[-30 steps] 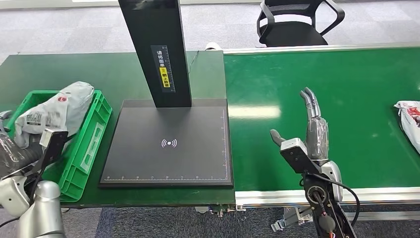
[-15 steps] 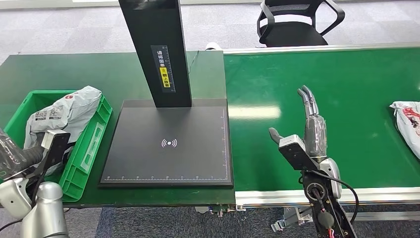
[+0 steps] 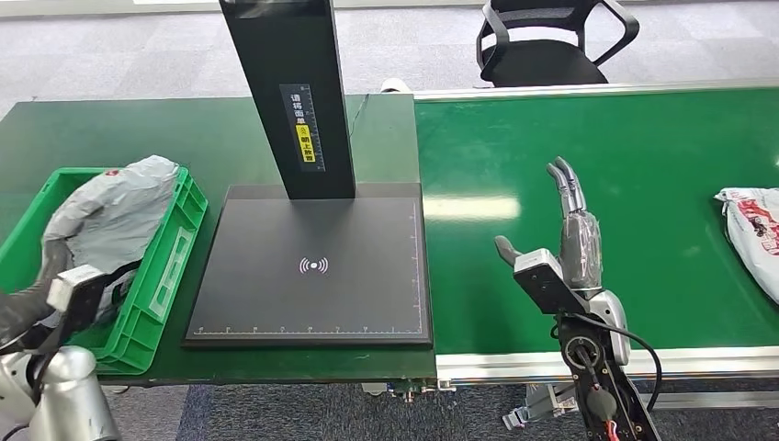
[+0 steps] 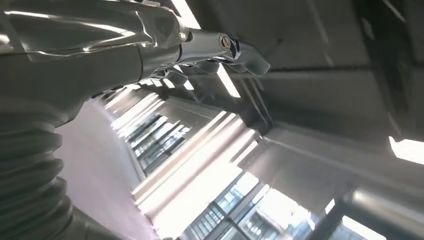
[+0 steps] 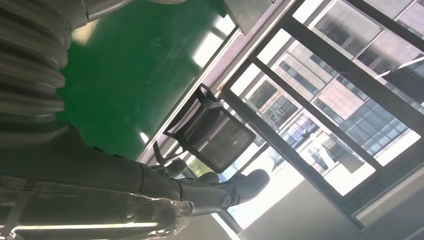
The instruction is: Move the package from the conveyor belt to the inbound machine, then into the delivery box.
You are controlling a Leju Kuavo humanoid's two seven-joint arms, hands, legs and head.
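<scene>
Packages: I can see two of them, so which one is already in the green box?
The grey package, at the left. It lies in the green box beside the black scanner plate. The white printed package lies on the green belt at the far right.

table: dark green top (image 3: 184, 138), left of the conveyor
on table: green plastic crate (image 3: 156, 285) near its left edge; black scanner base plate (image 3: 312, 303) with upright black column (image 3: 289, 92)
conveyor belt: bright green surface (image 3: 643, 165), metal-edged
on belt: white printed package (image 3: 753, 230) at the right edge
</scene>
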